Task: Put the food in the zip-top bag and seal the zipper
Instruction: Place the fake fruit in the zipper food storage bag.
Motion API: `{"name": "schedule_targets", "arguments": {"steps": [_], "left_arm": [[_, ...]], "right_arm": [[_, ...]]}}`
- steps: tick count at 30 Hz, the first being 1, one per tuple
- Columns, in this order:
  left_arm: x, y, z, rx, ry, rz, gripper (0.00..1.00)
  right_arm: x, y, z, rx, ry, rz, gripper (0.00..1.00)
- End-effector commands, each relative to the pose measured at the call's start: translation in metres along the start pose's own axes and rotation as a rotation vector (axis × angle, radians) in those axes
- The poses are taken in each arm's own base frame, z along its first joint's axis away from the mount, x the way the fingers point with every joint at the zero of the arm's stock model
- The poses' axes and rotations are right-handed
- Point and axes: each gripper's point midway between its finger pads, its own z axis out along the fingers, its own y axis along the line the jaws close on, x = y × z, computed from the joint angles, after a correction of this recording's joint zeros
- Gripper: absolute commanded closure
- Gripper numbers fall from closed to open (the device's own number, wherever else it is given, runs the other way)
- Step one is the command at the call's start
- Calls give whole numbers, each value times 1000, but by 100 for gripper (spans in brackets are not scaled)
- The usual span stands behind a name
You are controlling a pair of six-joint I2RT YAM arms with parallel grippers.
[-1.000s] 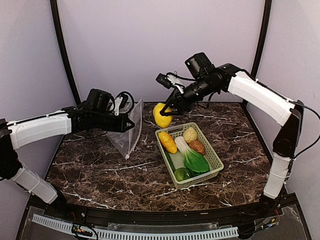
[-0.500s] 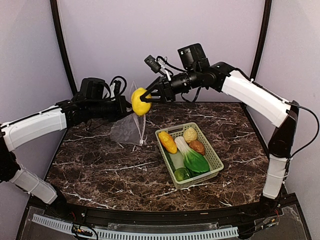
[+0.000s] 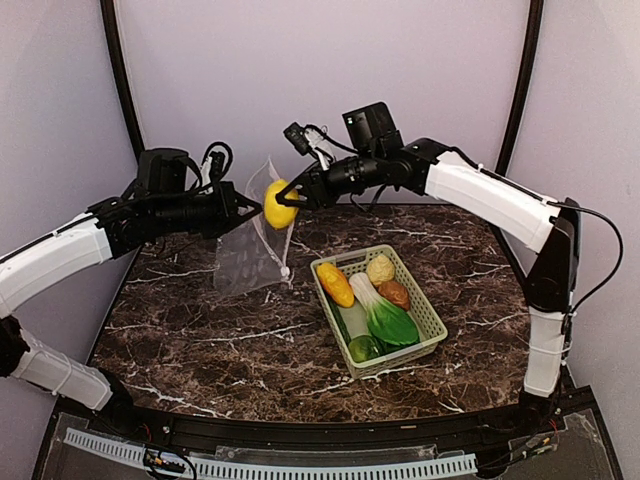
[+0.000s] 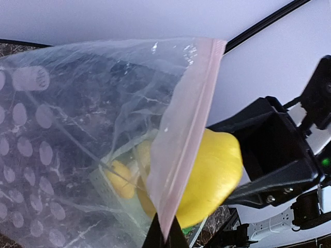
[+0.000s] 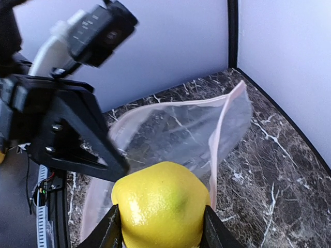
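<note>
My right gripper [image 3: 283, 196] is shut on the yellow lemon [image 3: 277, 205], held in the air at the mouth of the zip-top bag [image 3: 247, 252]. In the right wrist view the lemon [image 5: 160, 206] sits between my fingers just before the bag's open mouth [image 5: 176, 134]. My left gripper [image 3: 243, 206] is shut on the bag's pinkish zipper strip [image 4: 183, 134] and holds the bag up, its bottom hanging near the table. The lemon [image 4: 212, 175] shows partly past the strip in the left wrist view. The rest of the food lies in the pale green basket [image 3: 428, 312].
The basket holds an orange piece [image 3: 335, 284], bok choy [image 3: 383, 315], a beige round one [image 3: 380, 268], a brown potato [image 3: 394, 294] and a green piece [image 3: 363, 348]. Dark marble table [image 3: 200, 340], walls close behind and at both sides.
My right gripper has carried the lemon leftward and up from above the basket to the bag's mouth. My left gripper has lifted the bag and turned its mouth toward the lemon.
</note>
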Motion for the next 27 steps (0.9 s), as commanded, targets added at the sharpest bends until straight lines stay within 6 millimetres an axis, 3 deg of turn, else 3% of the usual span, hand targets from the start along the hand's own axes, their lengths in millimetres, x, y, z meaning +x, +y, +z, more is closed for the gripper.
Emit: {"name": "schedule_targets", "arguments": {"steps": [1,5,13,17,20,23,27], "left_arm": [[3,-12,-14,45,-2,11,99],[7,-8,-9,39,7,10,99],[9,3,0,6,9,26,99],[10,4,-4,-6,5,38,99],[9,8,-9,-27,-9,50,99],[10,13,-12,-50,-12,70,99],[9,22,-14,-98,-18,112,99]], "right_arm": [[13,-31,8,151,21,3,76],[20,-25,15,166,41,-24,76],[19,19,32,0,45,-22,72],[23,19,35,-11,64,-7,46],[18,17,29,21,59,-39,33],[6,22,17,30,37,-76,26],[-10,34,-6,23,3,-135,26]]}}
